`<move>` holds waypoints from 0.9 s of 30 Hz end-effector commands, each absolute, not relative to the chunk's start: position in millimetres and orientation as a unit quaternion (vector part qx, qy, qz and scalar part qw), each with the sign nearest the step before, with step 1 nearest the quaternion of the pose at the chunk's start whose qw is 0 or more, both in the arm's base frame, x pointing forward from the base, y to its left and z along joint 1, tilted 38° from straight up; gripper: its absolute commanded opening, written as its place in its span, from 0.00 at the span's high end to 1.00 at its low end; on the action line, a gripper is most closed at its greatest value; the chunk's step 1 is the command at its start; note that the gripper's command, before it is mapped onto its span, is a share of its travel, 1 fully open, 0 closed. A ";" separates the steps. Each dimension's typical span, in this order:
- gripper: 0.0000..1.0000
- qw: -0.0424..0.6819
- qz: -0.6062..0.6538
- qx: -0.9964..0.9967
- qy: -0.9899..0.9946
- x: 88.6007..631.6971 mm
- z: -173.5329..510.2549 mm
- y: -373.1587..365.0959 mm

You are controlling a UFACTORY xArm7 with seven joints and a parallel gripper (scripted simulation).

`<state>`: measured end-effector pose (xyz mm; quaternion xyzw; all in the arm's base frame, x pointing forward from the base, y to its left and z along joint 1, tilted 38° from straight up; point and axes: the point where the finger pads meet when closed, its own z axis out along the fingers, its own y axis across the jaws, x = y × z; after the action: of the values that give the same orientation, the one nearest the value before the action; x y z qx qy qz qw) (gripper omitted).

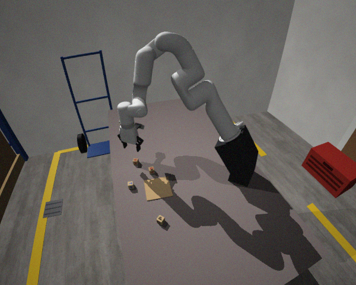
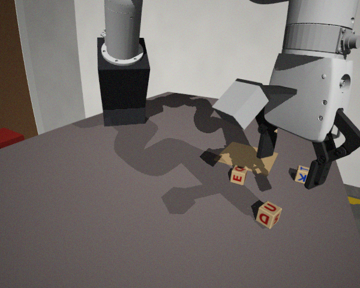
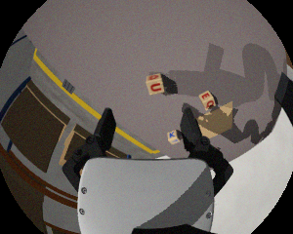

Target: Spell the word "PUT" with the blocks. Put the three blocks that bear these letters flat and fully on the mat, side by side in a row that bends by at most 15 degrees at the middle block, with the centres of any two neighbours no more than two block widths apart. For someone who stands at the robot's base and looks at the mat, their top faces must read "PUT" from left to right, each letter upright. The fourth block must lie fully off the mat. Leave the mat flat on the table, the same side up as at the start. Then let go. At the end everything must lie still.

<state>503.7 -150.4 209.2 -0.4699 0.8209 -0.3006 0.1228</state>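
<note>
The open, empty gripper (image 1: 131, 148) (image 2: 287, 171) (image 3: 146, 112) hangs tilted above the table's far-left part in the top view. A block with red U on top (image 1: 135, 161) (image 2: 268, 215) (image 3: 155, 84) has a red D on one side. A block with red E on its side (image 1: 151, 170) (image 2: 238, 175) (image 3: 207, 99) has a rounded red letter on top and stands just off the mat (image 1: 159, 195) (image 2: 269, 161) (image 3: 226, 111). A block with blue K on its side (image 1: 130, 184) (image 2: 301, 174) (image 3: 173, 136) has a partly hidden blue top letter. The P block (image 1: 160, 219) stands off the mat.
A dark base (image 1: 238, 156) (image 2: 123, 89) carries the arm. The arm's shadows cross the mat and table. A grey panel (image 2: 240, 102) juts out beside the gripper. Beyond the table are a red box (image 1: 333, 168) and a blue hand truck (image 1: 98, 149).
</note>
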 end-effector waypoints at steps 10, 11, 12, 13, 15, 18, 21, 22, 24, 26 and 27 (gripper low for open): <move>0.00 0.090 -0.308 -0.556 0.767 504.6 192.3 -146.3; 0.00 0.090 -0.308 -0.556 0.767 504.6 192.3 -146.3; 0.31 0.090 -0.308 -0.556 0.767 504.6 192.3 -146.3; 0.31 0.090 -0.308 -0.556 0.767 504.6 192.3 -146.3; 0.31 0.090 -0.308 -0.556 0.767 504.6 192.3 -146.3; 0.31 0.090 -0.308 -0.556 0.767 504.6 192.3 -146.3; 0.31 0.090 -0.308 -0.556 0.767 504.6 192.3 -146.3; 0.31 0.090 -0.308 -0.556 0.767 504.6 192.3 -146.3; 0.31 0.090 -0.308 -0.556 0.767 504.6 192.3 -146.3; 0.31 0.090 -0.308 -0.556 0.767 504.6 192.3 -146.3; 0.31 0.090 -0.308 -0.556 0.767 504.6 192.3 -146.3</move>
<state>503.9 -146.6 191.4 -0.5558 0.7671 -0.3077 0.0892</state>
